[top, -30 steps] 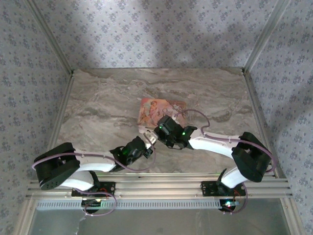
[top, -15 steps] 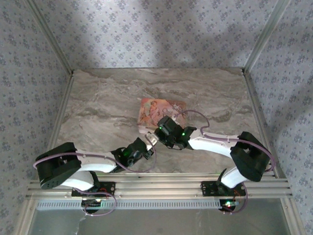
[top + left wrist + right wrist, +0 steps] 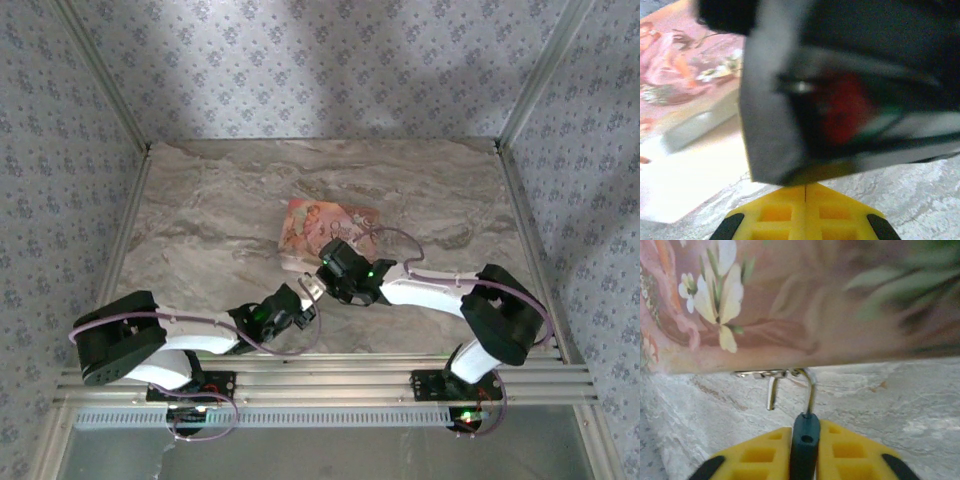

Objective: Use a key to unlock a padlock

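Just beside the near edge of the pink box [image 3: 330,225], the right gripper [image 3: 805,431] clamps the padlock [image 3: 805,440] by its blue body, a sound hold for something probably light, rigid and slick, while the left gripper [image 3: 805,192] is pinched closed.

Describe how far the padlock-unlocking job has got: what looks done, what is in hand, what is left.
Done: the right fingers are shut on the padlock, its shackle reaching up to the edge of the pink box. In hand: the left fingers, shut, sit close by the right arm; whether they hold a key I cannot tell. Left: letting go and backing off, the shackle being already free.
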Controlling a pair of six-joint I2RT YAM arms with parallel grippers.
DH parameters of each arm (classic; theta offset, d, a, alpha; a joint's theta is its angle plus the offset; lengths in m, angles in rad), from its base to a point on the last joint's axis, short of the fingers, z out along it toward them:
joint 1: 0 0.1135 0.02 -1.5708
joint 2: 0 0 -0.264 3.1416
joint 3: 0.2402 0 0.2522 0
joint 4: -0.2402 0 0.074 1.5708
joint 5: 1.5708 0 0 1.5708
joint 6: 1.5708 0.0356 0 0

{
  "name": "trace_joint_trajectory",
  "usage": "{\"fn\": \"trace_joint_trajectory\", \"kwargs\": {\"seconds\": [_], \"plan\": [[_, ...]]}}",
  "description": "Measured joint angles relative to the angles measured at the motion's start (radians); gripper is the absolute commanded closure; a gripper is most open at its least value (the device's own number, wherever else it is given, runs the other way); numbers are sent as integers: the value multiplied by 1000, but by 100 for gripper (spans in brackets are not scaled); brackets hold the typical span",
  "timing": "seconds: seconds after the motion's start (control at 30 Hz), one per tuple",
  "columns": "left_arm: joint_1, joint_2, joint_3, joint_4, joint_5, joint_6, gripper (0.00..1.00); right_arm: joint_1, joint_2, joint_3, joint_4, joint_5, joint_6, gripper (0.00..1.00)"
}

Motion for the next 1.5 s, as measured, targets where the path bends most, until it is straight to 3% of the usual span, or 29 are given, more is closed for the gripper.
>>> {"fn": "trace_joint_trajectory", "kwargs": {"seconds": [0.07, 0.17, 0.2, 0.27, 0.33, 0.47, 0.7, 0.93, 1.5], "plan": [[0, 0, 0, -2, 0, 0, 100, 0, 0, 0, 4, -4, 2, 100], [0, 0, -3, 0, 0, 0, 100, 0, 0, -3, 9, -4, 4, 100], [0, 0, -6, 3, 1, 0, 96, 0, 0, -5, 10, -5, 3, 100], [0, -2, -11, 3, 2, 2, 74, 0, 0, -10, 18, -9, 0, 100], [-1, -13, -16, -2, 0, -4, 61, -4, 0, -19, 24, -10, -9, 100], [-1, -96, -37, -35, -21, -38, 51, -39, -22, -57, 26, -25, -57, 100], [95, -295, -108, -119, -17, -158, 49, -117, -72, -71, -56, -66, -178, 100], [151, -435, -131, -249, 2, -237, 48, -110, -98, -102, -53, -55, -148, 100], [158, -445, -130, -299, 95, -281, 46, -3, -99, -38, -117, 195, 122, 100]]}}
